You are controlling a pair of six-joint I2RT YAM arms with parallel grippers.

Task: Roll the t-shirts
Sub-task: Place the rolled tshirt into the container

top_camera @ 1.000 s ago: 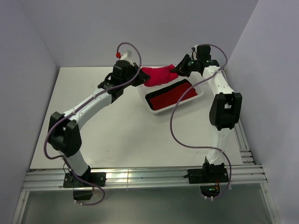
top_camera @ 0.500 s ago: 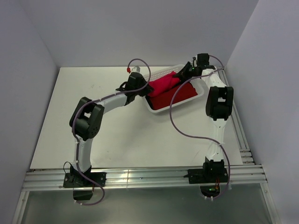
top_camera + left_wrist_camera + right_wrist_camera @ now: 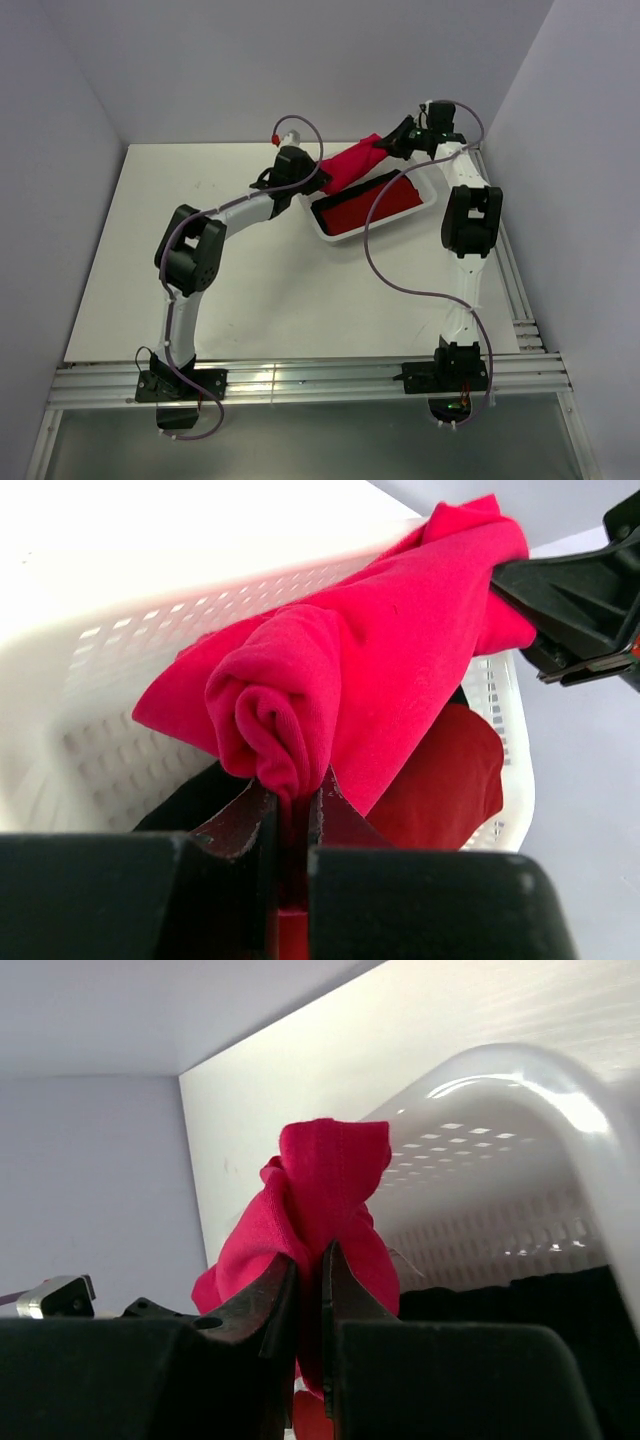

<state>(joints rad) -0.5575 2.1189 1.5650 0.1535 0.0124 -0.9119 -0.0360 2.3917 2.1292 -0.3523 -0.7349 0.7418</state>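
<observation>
Top external view has one red t-shirt (image 3: pixel 352 164) already rolled into a loose sausage, held above the white basket (image 3: pixel 330 232) near the far right corner of the table (image 3: pixel 200 250). Left gripper (image 3: pixel 291 802) is pinched tight on the spiral end, and right gripper (image 3: pixel 309 1272) is nipped onto the other end. The roll's long axis runs roughly along the far edge, its right end nearer that corner. Setting it down looks like what remains; a second red shirt (image 3: pixel 372 203) lies in the basket, seemingly flat and perhaps unrolled
</observation>
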